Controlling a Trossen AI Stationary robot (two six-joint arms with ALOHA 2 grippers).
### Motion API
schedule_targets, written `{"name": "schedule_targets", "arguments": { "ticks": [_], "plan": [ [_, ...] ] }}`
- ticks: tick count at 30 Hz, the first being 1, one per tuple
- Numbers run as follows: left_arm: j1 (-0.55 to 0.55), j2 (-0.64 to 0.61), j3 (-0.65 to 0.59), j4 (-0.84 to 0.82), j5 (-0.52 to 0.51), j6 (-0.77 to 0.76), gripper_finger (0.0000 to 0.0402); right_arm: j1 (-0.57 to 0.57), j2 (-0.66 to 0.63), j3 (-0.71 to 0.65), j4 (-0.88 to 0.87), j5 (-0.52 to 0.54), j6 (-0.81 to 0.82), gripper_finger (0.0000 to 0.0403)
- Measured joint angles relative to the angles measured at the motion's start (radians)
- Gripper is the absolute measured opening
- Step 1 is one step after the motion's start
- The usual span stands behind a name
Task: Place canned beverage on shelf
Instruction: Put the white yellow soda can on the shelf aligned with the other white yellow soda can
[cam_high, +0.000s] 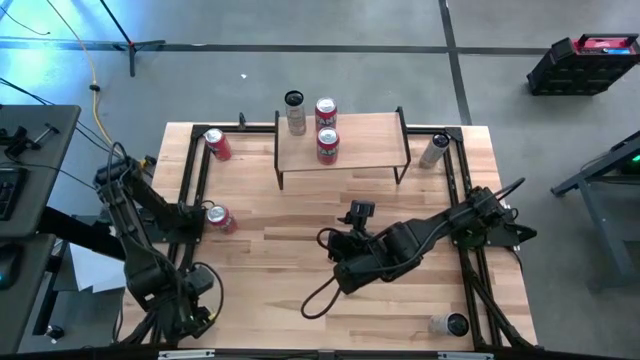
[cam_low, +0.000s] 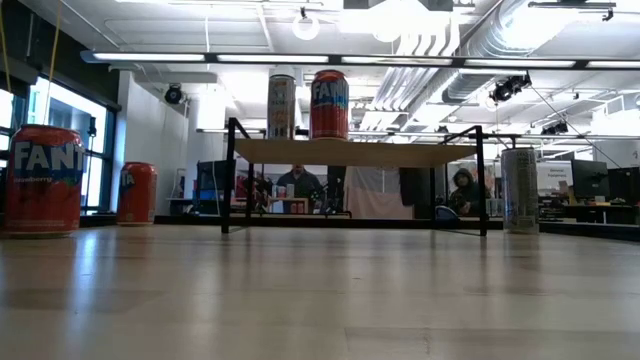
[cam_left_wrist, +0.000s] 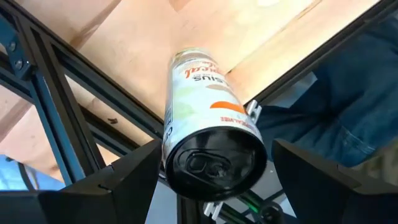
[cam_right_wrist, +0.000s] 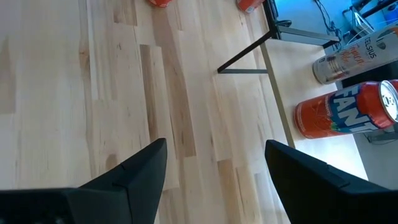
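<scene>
From above, the shelf (cam_high: 340, 150) already carries two red cans; my right claw (cam_high: 337, 268) lies mid-table (cam_high: 300, 260), my left claw (cam_high: 200, 295) at the near left corner. The level view shows no arm. My left claw is open around a pale Celsius can (cam_left_wrist: 208, 143): rigid, slick, best held mid-body. My right claw (cam_right_wrist: 214, 168) gapes empty.

An open lab or workshop hall: beyond the wooden table (cam_low: 320, 300) run exposed ceiling ducts (cam_low: 470, 40), strip lights, and seated people at desks (cam_low: 300, 185).
</scene>
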Motion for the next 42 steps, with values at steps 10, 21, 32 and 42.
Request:
{"name": "schedule_targets", "arguments": {
  "ticks": [10, 21, 32, 42],
  "plan": [
    [0.000, 0.041, 0.000, 0.003, 0.046, -0.047, 0.0296, 0.000, 0.000, 0.000, 0.000, 0.000, -0.004, 0.0256],
    [-0.006, 0.045, 0.000, 0.010, 0.065, -0.120, 0.0296, 0.000, 0.000, 0.000, 0.000, -0.001, -0.004, 0.0256],
    [-0.006, 0.056, 0.000, 0.009, 0.061, -0.075, 0.0296, 0.000, 0.000, 0.000, 0.000, -0.002, -0.004, 0.0256],
    [-0.002, 0.101, 0.000, 0.010, 0.064, 0.084, 0.0290, 0.000, -0.001, 0.000, -0.001, -0.003, -0.006, 0.0256]
  ]
}}
